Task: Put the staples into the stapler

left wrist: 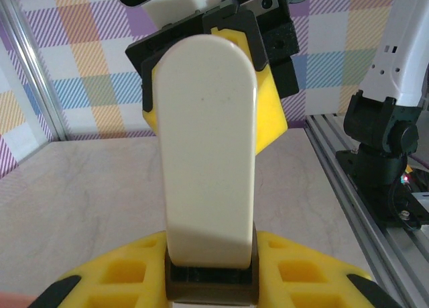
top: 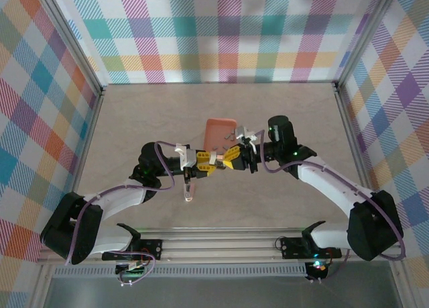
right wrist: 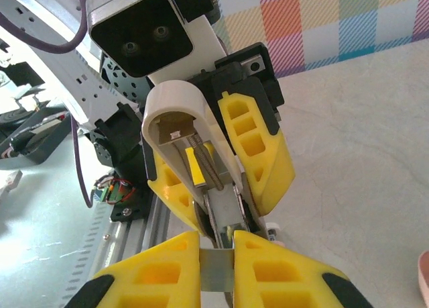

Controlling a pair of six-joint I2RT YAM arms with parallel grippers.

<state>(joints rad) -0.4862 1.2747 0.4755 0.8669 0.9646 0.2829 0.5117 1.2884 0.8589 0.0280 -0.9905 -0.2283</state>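
The opened stapler [right wrist: 175, 103] is being pinched aloft by the left gripper [left wrist: 211, 281] while a grey staple strip [right wrist: 216, 276], clamped in the right gripper [right wrist: 216, 254], is being presented to its magazine channel [right wrist: 218, 207], straight alignment being required for insertion.

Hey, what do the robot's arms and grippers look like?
The left arm and right arm have white rounded links, black joints and purple cables running alongside. The left gripper and right gripper carry chunky yellow jaws with rectangular pockets and black trim, on black mounts. A silver-faced camera box tops the left wrist.
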